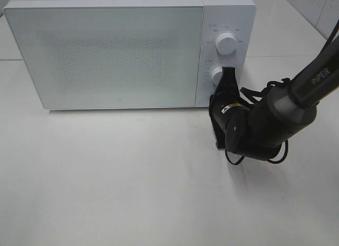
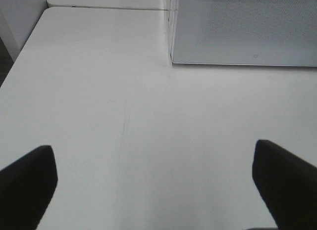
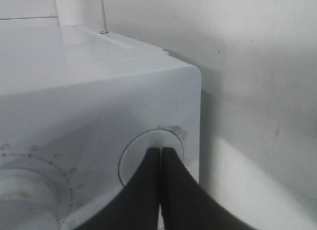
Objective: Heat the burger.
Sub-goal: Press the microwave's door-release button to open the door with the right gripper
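Observation:
The burger is out of view in every frame. The white microwave (image 1: 122, 50) stands at the back of the table with its frosted door closed, and nothing shows through it. My right gripper (image 1: 226, 72) is shut, its black fingertips (image 3: 161, 158) pressed together against the lower round knob (image 1: 215, 74) of the control panel. In the right wrist view that knob (image 3: 143, 151) lies right behind the tips. My left gripper (image 2: 153, 151) is open over bare table, near the microwave's front corner (image 2: 173, 59), with nothing between its fingers.
An upper knob (image 1: 226, 43) sits above the lower one on the panel. The white table (image 1: 116, 177) stretches in front of the microwave. A dark gap runs past the table's edge (image 2: 6, 67) in the left wrist view.

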You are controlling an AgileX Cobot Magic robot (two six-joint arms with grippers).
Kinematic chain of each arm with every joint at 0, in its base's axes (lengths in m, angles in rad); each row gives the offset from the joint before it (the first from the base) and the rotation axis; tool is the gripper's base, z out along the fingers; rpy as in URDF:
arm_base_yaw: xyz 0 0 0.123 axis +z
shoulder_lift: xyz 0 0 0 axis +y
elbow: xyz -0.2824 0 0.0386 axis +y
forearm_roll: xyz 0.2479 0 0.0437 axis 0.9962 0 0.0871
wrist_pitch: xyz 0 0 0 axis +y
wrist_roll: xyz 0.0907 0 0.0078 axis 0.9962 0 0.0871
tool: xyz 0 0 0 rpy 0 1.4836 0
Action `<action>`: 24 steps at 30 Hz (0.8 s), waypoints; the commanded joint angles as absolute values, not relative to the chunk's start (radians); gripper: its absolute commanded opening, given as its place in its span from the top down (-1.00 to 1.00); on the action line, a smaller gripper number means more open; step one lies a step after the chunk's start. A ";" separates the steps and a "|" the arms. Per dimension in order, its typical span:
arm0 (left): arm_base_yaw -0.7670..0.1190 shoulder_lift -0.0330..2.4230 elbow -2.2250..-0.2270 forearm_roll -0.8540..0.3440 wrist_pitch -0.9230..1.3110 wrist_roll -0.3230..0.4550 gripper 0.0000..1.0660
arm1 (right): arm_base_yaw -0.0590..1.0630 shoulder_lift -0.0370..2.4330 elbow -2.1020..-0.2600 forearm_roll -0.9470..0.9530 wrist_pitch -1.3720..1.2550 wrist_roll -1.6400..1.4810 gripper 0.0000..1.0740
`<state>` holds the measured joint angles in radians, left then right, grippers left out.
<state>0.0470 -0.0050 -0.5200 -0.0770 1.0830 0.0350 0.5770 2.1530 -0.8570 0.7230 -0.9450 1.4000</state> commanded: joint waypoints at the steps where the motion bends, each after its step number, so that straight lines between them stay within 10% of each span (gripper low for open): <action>1: 0.050 -0.020 -0.517 -0.077 1.072 0.030 -0.88 | 0.564 2.153 -0.866 0.739 -0.963 1.386 1.00; 24: 0.050 -0.020 -0.517 -0.077 1.072 0.030 -0.88 | 0.552 2.155 -0.926 0.702 -1.007 1.404 1.00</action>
